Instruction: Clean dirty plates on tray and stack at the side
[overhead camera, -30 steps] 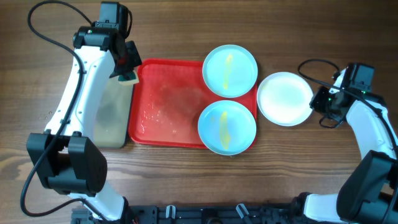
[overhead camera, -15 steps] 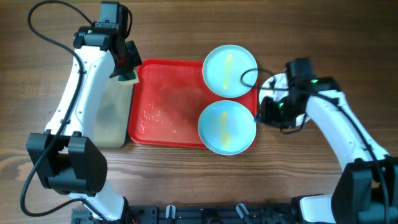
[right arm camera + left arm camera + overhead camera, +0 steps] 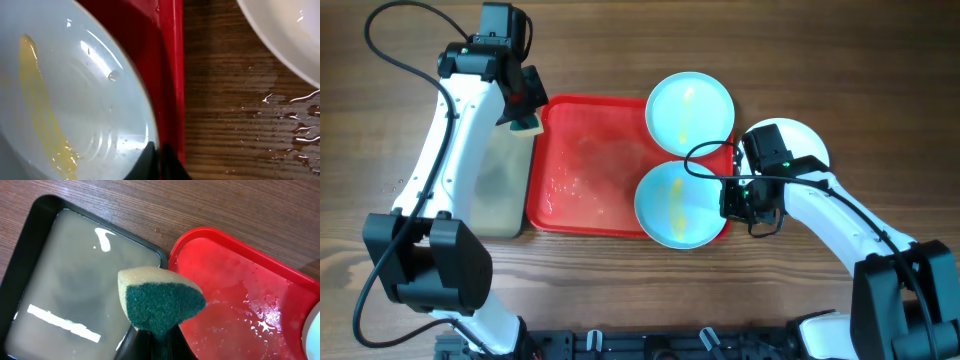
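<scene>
The red tray (image 3: 590, 165) lies mid-table with two pale blue plates on its right end, each with a yellow smear: a far one (image 3: 690, 112) and a near one (image 3: 678, 205). The white plate (image 3: 800, 145) rests on the bare wood to the right of the tray. My right gripper (image 3: 732, 198) is shut on the near blue plate's right rim (image 3: 75, 100), over the tray's edge (image 3: 167, 65). My left gripper (image 3: 525, 112) is shut on a yellow-and-green sponge (image 3: 160, 302), held above the tray's far left corner (image 3: 240, 295).
A black-rimmed tray (image 3: 500, 190) of cloudy water lies against the red tray's left side and also shows in the left wrist view (image 3: 65, 280). Water drops wet the wood (image 3: 290, 115) between the red tray and the white plate (image 3: 285, 35).
My right arm swung left from beside the white plate to the near blue plate and closed on its right rim; the plate shifted slightly left. The left arm has not moved.
</scene>
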Motion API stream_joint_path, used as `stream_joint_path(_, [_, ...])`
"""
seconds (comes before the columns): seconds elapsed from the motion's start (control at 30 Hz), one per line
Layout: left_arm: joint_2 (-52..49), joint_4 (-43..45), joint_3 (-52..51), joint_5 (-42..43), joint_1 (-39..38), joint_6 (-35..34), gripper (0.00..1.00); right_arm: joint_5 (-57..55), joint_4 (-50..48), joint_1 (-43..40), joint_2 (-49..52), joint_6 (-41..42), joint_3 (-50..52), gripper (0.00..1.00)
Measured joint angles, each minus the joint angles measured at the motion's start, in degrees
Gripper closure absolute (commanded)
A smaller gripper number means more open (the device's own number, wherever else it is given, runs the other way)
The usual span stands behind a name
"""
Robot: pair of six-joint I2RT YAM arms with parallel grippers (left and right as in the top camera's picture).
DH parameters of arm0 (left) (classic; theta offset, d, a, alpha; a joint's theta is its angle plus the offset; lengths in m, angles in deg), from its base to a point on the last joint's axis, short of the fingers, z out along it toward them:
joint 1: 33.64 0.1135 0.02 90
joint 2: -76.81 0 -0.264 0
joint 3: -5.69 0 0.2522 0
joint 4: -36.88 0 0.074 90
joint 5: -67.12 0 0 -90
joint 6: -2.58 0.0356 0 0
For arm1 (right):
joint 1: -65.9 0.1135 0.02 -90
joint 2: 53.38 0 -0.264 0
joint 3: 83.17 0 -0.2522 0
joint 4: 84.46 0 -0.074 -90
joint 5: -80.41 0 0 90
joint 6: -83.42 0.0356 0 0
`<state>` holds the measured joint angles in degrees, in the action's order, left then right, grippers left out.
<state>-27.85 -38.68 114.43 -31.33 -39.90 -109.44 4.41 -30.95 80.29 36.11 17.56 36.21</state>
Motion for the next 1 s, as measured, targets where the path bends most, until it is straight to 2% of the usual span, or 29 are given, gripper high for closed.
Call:
stream_joint_path(0.1, [0.0, -0.2, 0.0, 0.0, 0.0, 0.0, 0.96, 0.0, 0.7, 0.0, 0.0, -0.2, 0.0, 0.96])
stream_joint_path(0.2, [0.0, -0.3, 0.0, 0.0, 0.0, 0.0, 0.96, 0.1, 5.6, 0.7, 0.0, -0.8, -1.7, 0.96])
stream_joint_path(0.33, [0.0, -0.3, 0.0, 0.0, 0.0, 0.0, 0.96, 0.3, 7.5, 7.5, 0.0, 0.2, -9.4, 0.96])
stream_joint_path(0.43, [0.0, -0.4, 0.0, 0.0, 0.0, 0.0, 0.96, 0.3, 1.2, 13.5, 0.0, 7.2, -13.3, 0.96])
stream_joint_path(0.6, [0.0, -0.3, 0.0, 0.0, 0.0, 0.0, 0.96, -4.3, -9.9, 19.7, 1.4, 18.2, -14.0, 0.96])
stream_joint_path(0.67, [0.0, -0.4, 0.0, 0.0, 0.0, 0.0, 0.96, -5.7, -14.0, 21.0, 5.3, 21.1, -14.1, 0.96])
stream_joint_path(0.77, [0.0, -0.4, 0.0, 0.0, 0.0, 0.0, 0.96, -6.7, -13.6, 22.0, 11.7, 22.7, -15.0, 0.96])
stream_joint_path(0.8, [0.0, -0.3, 0.0, 0.0, 0.0, 0.0, 0.96, -6.7, -12.6, 22.2, 14.3, 23.1, -16.0, 0.94])
stream_joint_path(0.83, [0.0, -0.3, 0.0, 0.0, 0.0, 0.0, 0.96, -6.8, -11.9, 22.3, 15.7, 23.3, -17.1, 0.89])
stream_joint_path(0.9, [0.0, -0.4, 0.0, 0.0, 0.0, 0.0, 0.96, -6.7, -11.7, 22.3, 18.3, 23.4, -19.8, 0.73])
stream_joint_path(1.0, [0.0, -0.4, 0.0, 0.2, 0.0, 0.0, 0.96, -6.1, -11.8, 22.3, 19.5, 21.4, -21.3, 0.69])
